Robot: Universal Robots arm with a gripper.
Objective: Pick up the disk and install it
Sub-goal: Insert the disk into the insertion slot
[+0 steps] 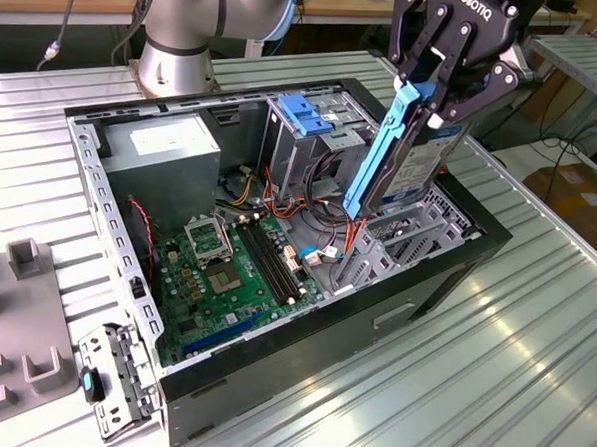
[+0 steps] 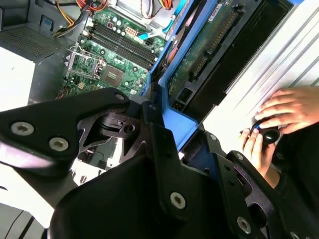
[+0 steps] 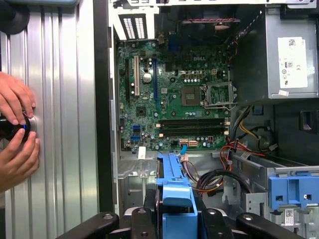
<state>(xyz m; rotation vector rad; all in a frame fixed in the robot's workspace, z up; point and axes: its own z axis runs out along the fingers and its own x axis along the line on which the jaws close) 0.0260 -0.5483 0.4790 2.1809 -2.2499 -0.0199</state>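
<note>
The disk point(image 1: 419, 168) is a silver-grey drive with blue rails point(image 1: 380, 158). It hangs steeply tilted over the open computer case point(image 1: 446, 276), with its lower end just above the empty bay at the case's right in the exterior view. My gripper point(image 1: 432, 98) is shut on the disk's upper end. In the second wrist view the disk's green circuit side point(image 2: 204, 50) and a blue rail point(image 2: 175, 122) run out between the black fingers point(image 2: 167, 159). The first wrist view shows the blue rail point(image 3: 174, 196) over the case interior.
Inside the case are the motherboard point(image 1: 231, 270), a grey power supply box point(image 1: 167, 152) and a metal cage with a blue latch point(image 1: 306, 119). A person's hands point(image 3: 15, 129) hold a small device on the table beside the case. Grey fixtures point(image 1: 26, 269) stand at the exterior view's left.
</note>
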